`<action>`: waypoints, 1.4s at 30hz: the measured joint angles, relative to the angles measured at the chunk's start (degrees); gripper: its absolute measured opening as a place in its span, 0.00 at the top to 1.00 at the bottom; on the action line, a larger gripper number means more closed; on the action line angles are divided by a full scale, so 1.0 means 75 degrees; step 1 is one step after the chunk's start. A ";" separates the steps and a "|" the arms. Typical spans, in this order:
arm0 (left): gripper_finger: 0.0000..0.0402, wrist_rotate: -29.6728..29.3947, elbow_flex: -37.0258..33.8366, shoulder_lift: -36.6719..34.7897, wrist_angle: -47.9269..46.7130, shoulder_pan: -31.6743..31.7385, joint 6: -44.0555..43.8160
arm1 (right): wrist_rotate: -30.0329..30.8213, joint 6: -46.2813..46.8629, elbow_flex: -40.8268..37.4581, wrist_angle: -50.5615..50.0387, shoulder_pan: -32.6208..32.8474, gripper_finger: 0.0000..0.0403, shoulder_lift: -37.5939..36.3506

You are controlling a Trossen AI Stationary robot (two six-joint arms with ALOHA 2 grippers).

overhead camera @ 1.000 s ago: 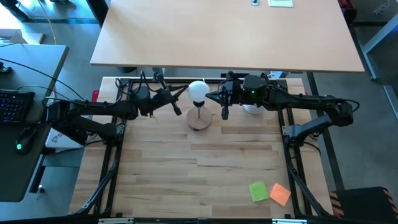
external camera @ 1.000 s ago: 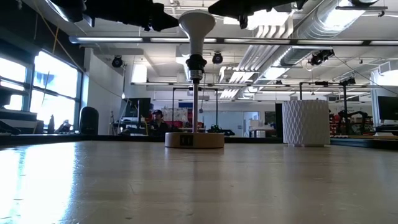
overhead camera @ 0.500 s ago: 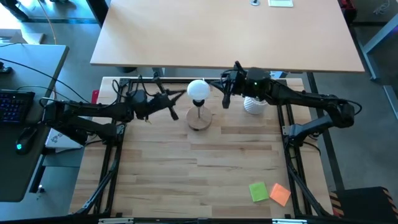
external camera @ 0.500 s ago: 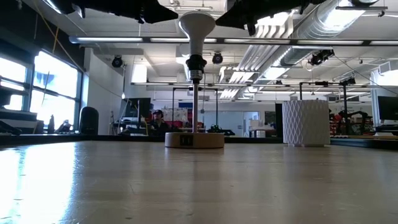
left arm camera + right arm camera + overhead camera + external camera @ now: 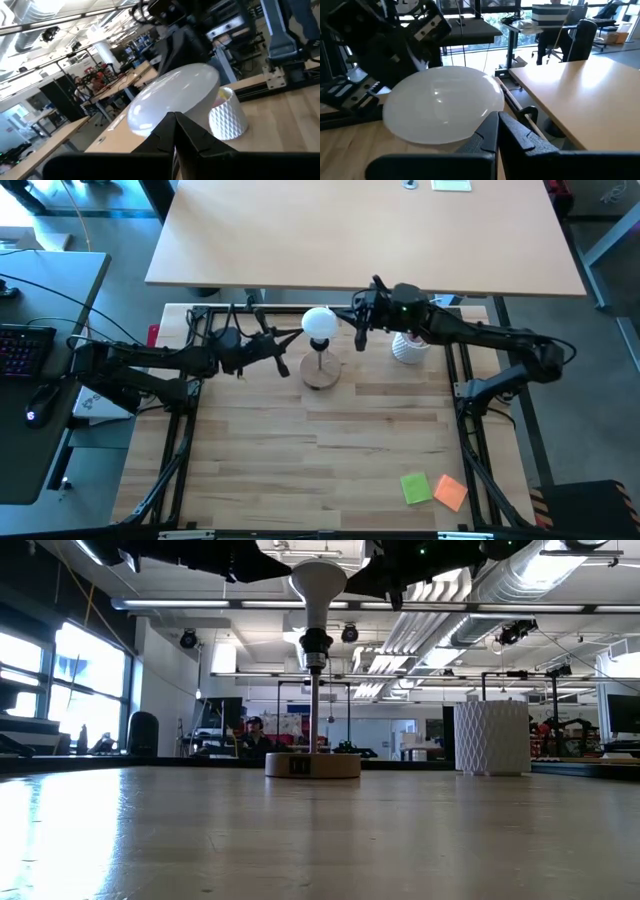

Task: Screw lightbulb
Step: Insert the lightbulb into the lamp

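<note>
The white lightbulb (image 5: 320, 322) stands upright in the black socket (image 5: 316, 641) of a lamp with a thin stem. The lamp's round wooden base (image 5: 321, 373) sits on the table's far middle. My left gripper (image 5: 296, 334) is shut and held level just left of the globe (image 5: 170, 97); its fingertips touch the globe. My right gripper (image 5: 357, 332) is shut and held level just right of the globe (image 5: 442, 105), its fingertips against it.
A white ribbed cup (image 5: 408, 348) stands right of the lamp, under my right arm. Green (image 5: 415, 488) and orange (image 5: 451, 492) sticky notes lie at the near right. A second tabletop (image 5: 360, 230) lies beyond the far edge. The near half of the table (image 5: 320, 450) is bare wood.
My right gripper has moved toward the table's far edge beside the bulb, staying shut. The bulb and lamp have stayed where they were.
</note>
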 joint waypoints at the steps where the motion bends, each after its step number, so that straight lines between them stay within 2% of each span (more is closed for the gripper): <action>1: 1.00 -0.0018 0.0000 -0.0003 -0.0006 0.0035 0.0000 | 0.0003 0.0003 0.0000 -0.0083 0.0037 1.00 -0.0044; 5: 1.00 -0.0164 0.0000 -0.0003 -0.0071 0.0175 -0.0068 | -0.0059 0.0027 -0.0003 -0.0363 0.0190 1.00 -0.0231; 9: 1.00 -0.0272 0.0000 0.0017 -0.0061 0.0359 -0.0089 | -0.0450 0.0026 -0.0003 -0.0442 0.0440 1.00 -0.0302; 14: 1.00 0.0221 0.0003 0.0120 0.0035 0.0612 -0.0394 | -0.0511 -0.0015 -0.0003 -0.0355 0.0823 1.00 -0.0293; 18: 1.00 0.0268 0.0000 0.0175 -0.0066 0.0606 -0.0332 | -0.0569 -0.0218 -0.0003 -0.0333 0.0968 1.00 -0.0297; 24: 1.00 -0.0477 0.0000 -0.0064 -0.0196 0.0493 0.0086 | -0.1260 -0.0569 -0.0003 -0.0719 0.0944 1.00 -0.0516; 26: 1.00 -0.0570 0.0000 -0.0228 -0.0365 0.0407 0.0133 | -0.1001 -0.0655 -0.0003 -0.0855 0.0944 1.00 -0.0667; 31: 1.00 -0.0540 0.0000 -0.0563 -0.0619 0.0080 -0.0049 | 0.0908 -0.0654 -0.0003 -0.1053 0.0799 1.00 -0.0891; 33: 1.00 -0.0340 0.0000 -0.0564 -0.0645 -0.0063 -0.0134 | 0.1307 -0.0644 -0.0003 -0.1065 0.0621 1.00 -0.0874; 37: 1.00 0.0207 0.0000 -0.0350 -0.0572 -0.0179 -0.0276 | 0.1015 -0.0463 -0.0003 -0.0856 0.0175 1.00 -0.0599; 42: 1.00 0.0195 0.0000 -0.0014 -0.0232 -0.0098 -0.0274 | 0.0236 -0.0262 -0.0003 -0.0489 -0.0121 1.00 -0.0245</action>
